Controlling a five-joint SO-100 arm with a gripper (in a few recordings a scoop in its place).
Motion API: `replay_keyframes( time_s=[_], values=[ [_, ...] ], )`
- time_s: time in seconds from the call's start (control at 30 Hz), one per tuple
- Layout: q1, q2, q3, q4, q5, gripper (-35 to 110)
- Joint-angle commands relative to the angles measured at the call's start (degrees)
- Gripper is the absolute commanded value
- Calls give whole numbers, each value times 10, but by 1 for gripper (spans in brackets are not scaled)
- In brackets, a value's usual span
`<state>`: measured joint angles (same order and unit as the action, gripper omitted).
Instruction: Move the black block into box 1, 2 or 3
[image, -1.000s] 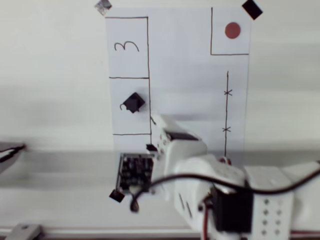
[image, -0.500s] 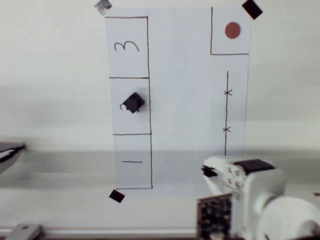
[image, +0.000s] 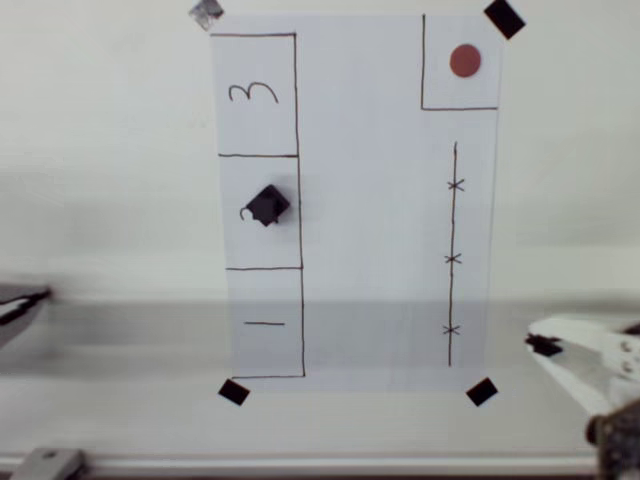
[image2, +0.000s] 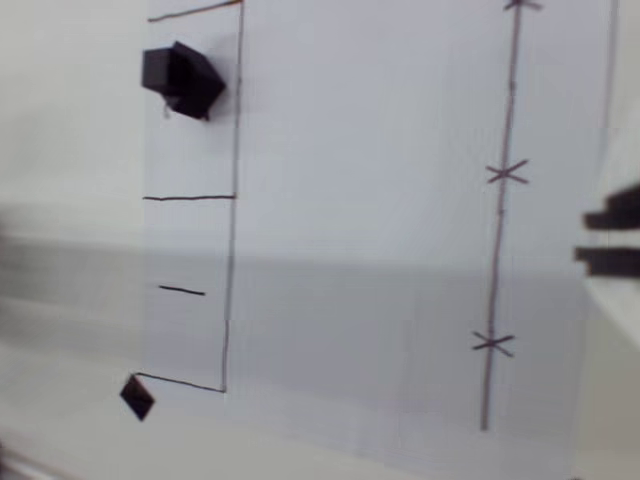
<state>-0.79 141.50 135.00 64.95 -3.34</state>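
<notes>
The black block (image: 267, 205) is a small matte cube resting on the paper inside the box marked 2 (image: 260, 240), turned cornerwise and covering part of the numeral. The wrist view has the black block (image2: 182, 78) at upper left, above the box with the dash (image2: 185, 300). My white gripper (image: 541, 344) is low at the right edge of the overhead view, off the paper and far from the block. Its fingers come to one point with a dark tip and hold nothing. A dark fingertip (image2: 610, 235) pokes in at the wrist view's right edge.
The white paper (image: 370, 200) also carries box 3 (image: 255, 70), box 1 (image: 265, 350), a square with a red dot (image: 465, 61) and a line with crosses (image: 453, 258). Black tape squares (image: 481, 392) hold its corners. A dark object (image: 15, 305) juts in at left.
My arm has swung from the left boxes across the bottom of the paper to the right edge. The block has stayed in box 2. The lowest cross and a tape corner are now uncovered.
</notes>
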Motion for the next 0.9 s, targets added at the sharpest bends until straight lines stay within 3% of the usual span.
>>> replay_keyframes(
  time_s=[0.0, 0.87],
  values=[
    [-9, 98, 89, -4, -21, 0],
    [-16, 417, 374, -3, 6, 0]
  ],
)
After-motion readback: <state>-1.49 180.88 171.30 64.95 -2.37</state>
